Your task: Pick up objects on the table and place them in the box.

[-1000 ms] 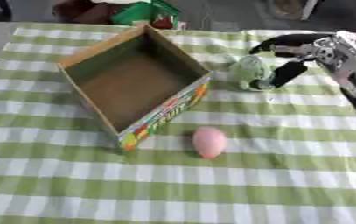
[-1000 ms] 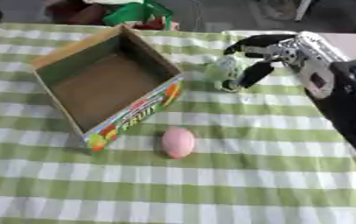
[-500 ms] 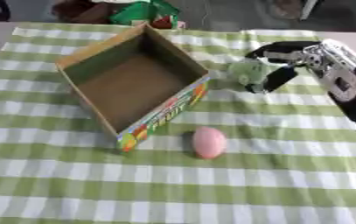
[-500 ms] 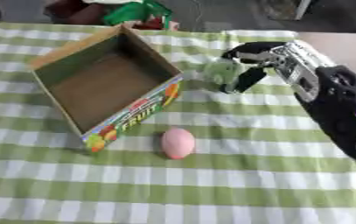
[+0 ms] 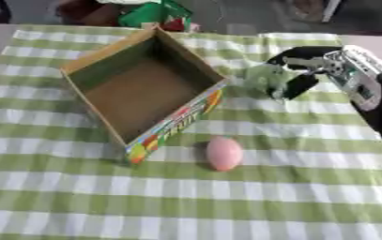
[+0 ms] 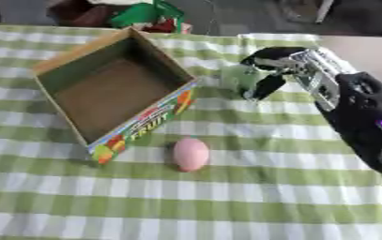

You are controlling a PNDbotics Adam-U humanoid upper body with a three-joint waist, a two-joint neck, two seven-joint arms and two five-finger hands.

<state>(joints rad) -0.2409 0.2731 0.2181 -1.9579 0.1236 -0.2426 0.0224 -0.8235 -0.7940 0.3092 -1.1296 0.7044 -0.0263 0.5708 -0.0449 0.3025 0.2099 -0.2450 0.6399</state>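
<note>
An open cardboard box (image 5: 136,93) with a colourful fruit print on its front wall stands at the left centre of the checked table; nothing shows inside it. My right hand (image 5: 296,70) comes in from the right, fingers and thumb curled round a pale green object (image 5: 263,79) held just right of the box's near right corner. Whether the green object is off the cloth I cannot tell. A pink egg-shaped object (image 5: 224,153) lies on the cloth in front of the box. My left hand shows in no view.
A green-and-white checked cloth (image 5: 79,206) covers the table. Green and red items (image 5: 157,13) lie beyond the far edge behind the box. My right forearm (image 6: 362,117) crosses the right side of the table.
My right hand with the green object has hardly moved. The box and the pink object have stayed put.
</note>
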